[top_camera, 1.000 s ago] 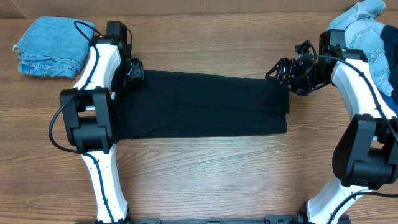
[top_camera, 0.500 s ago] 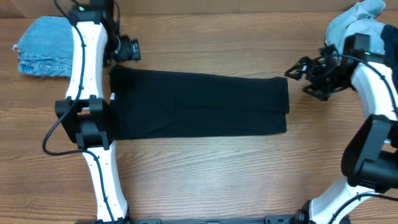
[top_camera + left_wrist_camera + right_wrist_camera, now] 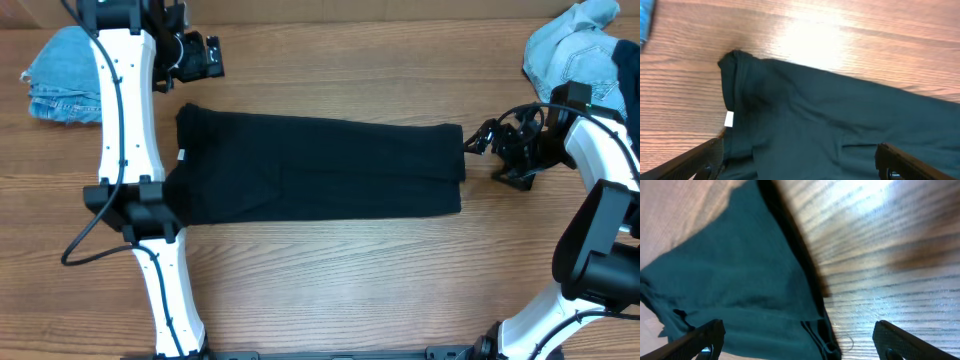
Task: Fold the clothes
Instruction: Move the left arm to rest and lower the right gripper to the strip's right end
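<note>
I had backed both arms off the long folded black fabric T-shirt (image 3: 320,170) — left gripper (image 3: 208,60) at eleven o'clock, right gripper (image 3: 478,140) at three — both spread wide, empty.

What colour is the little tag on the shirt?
White. The tag shows best in the left wrist view.

Overhead looks straight down on table (image 3: 330,280); both wrist views close, sharing black T-shirt (image 3: 320,170).
</note>
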`<state>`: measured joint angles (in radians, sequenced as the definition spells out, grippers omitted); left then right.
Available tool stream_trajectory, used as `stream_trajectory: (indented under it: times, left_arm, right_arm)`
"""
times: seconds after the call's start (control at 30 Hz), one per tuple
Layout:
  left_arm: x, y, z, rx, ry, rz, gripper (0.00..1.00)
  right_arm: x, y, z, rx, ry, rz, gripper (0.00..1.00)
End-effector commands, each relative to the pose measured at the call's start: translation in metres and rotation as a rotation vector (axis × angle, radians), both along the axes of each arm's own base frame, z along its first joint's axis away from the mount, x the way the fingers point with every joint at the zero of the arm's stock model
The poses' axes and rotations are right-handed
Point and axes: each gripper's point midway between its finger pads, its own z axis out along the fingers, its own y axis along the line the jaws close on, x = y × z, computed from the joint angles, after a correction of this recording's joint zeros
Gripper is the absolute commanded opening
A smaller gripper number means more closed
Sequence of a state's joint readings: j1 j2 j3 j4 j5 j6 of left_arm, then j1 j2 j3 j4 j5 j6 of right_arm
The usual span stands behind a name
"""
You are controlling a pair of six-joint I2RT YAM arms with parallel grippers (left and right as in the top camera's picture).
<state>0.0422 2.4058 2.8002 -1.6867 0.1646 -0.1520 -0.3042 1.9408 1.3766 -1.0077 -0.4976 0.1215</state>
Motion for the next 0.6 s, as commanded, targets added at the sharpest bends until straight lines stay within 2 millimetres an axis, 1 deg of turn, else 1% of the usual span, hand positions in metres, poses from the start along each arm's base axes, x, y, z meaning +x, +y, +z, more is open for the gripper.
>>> stream_trajectory:
  times: [0.0, 0.17, 0.3, 0.37, 0.47, 0.57]
  left_arm:
    - [-0.02, 0.0, 0.084, -0.02, -0.19, 0.029, 1.0]
    - [-0.049, -0.002, 0.143, -0.008, -0.328, 0.028, 1.0]
    - [-0.071, -0.005, 0.18, -0.021, -0.415, 0.034, 1.0]
    - [-0.08, -0.006, 0.192, -0.021, -0.447, 0.033, 1.0]
    - [-0.091, -0.006, 0.206, -0.02, -0.484, 0.032, 1.0]
    - [-0.098, -0.007, 0.214, -0.02, -0.506, 0.031, 1.0]
  right_arm:
    - [-0.003, 0.001, -0.004, -0.002, -0.005, 0.023, 0.99]
    - [-0.012, 0.004, -0.014, -0.001, 0.014, 0.039, 0.99]
    - [-0.02, 0.008, -0.03, 0.01, 0.021, 0.04, 0.97]
    - [-0.026, 0.011, -0.039, 0.021, 0.019, 0.044, 0.96]
    - [-0.027, 0.026, -0.043, 0.1, -0.042, 0.084, 0.95]
    - [-0.029, 0.032, -0.047, 0.13, -0.068, 0.093, 0.94]
